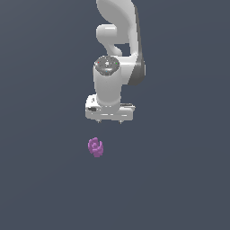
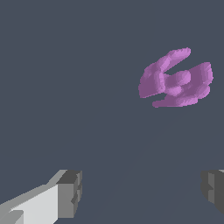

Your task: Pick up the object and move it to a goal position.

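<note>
Plain dark slate-grey surface [image 1: 40, 179] fills both views. Just below centre of the exterior view lies the magenta-purple ridged object [image 1: 95, 147], lumpy and matte, on that surface. Above it, at mid-frame, hangs the white end effector [image 1: 109, 121], pointing down, apart from the object, which sits slightly toward the exterior view's left of it. Its grey fingertips [image 2: 70, 192] stand wide apart, holding nothing.

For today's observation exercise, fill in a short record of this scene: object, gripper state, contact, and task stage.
object: small magenta-purple lumpy, ridged item, lying on the plain dark grey surface
gripper: white two-finger gripper, open, empty
contact: none; the fingers are apart from the item
position: item lies off toward the exterior view's left of the gripper
task stage: item not yet picked up
</note>
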`<act>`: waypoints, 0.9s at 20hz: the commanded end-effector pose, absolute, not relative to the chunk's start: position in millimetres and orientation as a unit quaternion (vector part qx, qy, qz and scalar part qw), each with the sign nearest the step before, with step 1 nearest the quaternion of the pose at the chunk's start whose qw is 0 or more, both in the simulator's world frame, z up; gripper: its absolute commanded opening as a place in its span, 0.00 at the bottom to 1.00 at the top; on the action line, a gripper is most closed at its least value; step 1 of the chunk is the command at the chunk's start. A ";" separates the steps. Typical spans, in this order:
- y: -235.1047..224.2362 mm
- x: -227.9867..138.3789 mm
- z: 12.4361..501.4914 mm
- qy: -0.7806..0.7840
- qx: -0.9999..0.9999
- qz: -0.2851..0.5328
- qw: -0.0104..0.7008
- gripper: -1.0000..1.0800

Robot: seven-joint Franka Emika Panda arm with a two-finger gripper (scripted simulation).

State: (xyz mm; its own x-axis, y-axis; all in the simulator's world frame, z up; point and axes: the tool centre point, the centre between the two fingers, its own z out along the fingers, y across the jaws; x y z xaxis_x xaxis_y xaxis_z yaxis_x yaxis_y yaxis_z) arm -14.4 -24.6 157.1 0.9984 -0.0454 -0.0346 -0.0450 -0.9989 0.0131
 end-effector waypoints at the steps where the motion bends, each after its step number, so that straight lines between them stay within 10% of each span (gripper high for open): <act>1: -24.6 -14.4 157.1 -0.023 1.000 -0.017 0.006 0.96; 18: -1.8 -2.6 168.7 0.018 1.000 -0.005 0.009 0.96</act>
